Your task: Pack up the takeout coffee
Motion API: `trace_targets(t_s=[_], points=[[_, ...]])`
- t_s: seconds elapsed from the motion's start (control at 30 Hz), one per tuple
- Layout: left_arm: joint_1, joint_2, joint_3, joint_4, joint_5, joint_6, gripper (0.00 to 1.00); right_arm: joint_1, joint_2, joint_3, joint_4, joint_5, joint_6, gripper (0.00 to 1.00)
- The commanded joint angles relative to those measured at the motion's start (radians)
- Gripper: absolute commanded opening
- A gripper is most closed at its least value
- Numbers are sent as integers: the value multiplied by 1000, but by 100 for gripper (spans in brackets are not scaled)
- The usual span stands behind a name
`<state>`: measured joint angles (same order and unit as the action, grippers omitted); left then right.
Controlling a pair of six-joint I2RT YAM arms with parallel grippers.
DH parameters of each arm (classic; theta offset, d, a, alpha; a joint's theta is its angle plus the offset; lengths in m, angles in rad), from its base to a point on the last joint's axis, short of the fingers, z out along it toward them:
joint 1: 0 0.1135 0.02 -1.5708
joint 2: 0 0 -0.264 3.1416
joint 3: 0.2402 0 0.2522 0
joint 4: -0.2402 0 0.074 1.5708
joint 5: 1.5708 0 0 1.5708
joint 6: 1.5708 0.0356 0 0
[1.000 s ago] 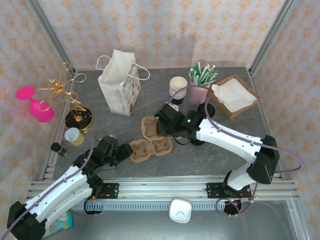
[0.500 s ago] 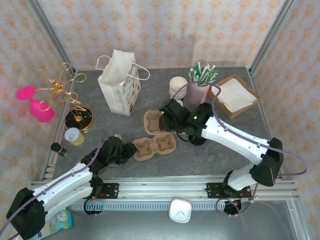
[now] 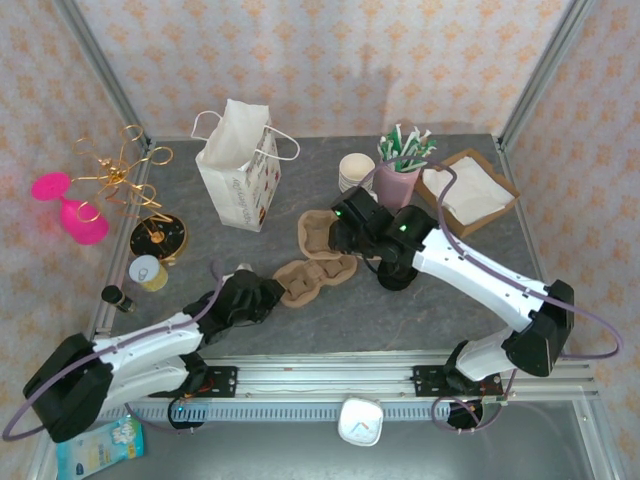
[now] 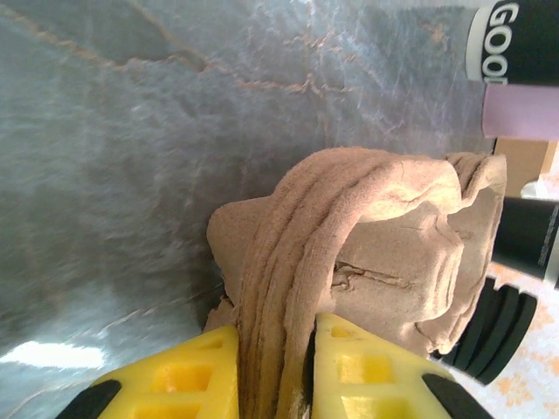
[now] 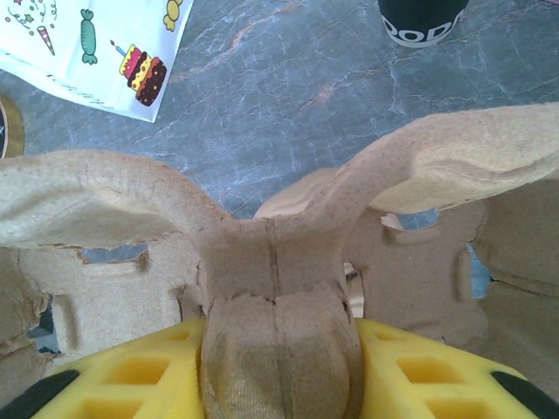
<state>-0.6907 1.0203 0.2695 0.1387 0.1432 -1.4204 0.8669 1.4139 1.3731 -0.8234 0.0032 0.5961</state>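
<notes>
We start with the grey stone table (image 3: 400, 320), which from above carries everything else. Both arms reach in toward its middle. The white paper bag (image 3: 238, 175) stands upright at the back left with its mouth open. The right wrist camera catches one corner of it (image 5: 96, 52), and there we can make out a printed cake and sweets that are too small to read from overhead.

The pulp cup carrier (image 3: 312, 275) sits near the centre of the table, well in front of the bag and apart from it, held between the two arms. From above it looks bent, one half tipped up toward the right arm and the other lower toward the left. The left wrist view shows the carrier (image 4: 376, 244) edge-on as a folded, crumpled ridge over the stone. The right wrist view shows its (image 5: 271, 262) central spine with two flaps spreading out to either side.

The left gripper (image 3: 272, 295) meets the carrier's near end. Up close, the left gripper (image 4: 275, 349) has its yellow jaws clamped on the ridge. The right gripper (image 3: 338, 235) meets the far half, and its own camera shows it (image 5: 279, 349) pinching the spine tight.

At the back right we see a wooden napkin box (image 3: 497, 173), a pink cup of stirrers (image 3: 395, 185) and a stack of paper cups (image 3: 355, 172). A black cup (image 4: 520, 44) with white lettering stands beyond the carrier and appears again in the right wrist view (image 5: 419, 17).
</notes>
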Motion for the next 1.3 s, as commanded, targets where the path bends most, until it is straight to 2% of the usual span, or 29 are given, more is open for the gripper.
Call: trace_targets(t_s=[0.0,0.27,0.57,0.67,0.83,1.0,1.27], points=[[-19,91,79,120,-77,-34,20,-27,-40,28,-17,1,-23,42],[-62,372,265,264,-59,-36,19,-98,-80,20,-37,1,-52,41],[-90,591,465,313,-55,-31,22,-180,-107,15,-32,-11,-101,41],[-97,637,528,282,-53,-6,24,-192,-105,14,-27,-11,-115,41],[-95,642,516,261,-73,-8,34,-195,-100,14,-23,-17,-125,41],[-96,610,520,192,-109,19,39,-195,-98,16,-21,-19,-129,40],[-96,437,458,83,-170,91,50,-195,-93,24,-22,-19,-152,40]])
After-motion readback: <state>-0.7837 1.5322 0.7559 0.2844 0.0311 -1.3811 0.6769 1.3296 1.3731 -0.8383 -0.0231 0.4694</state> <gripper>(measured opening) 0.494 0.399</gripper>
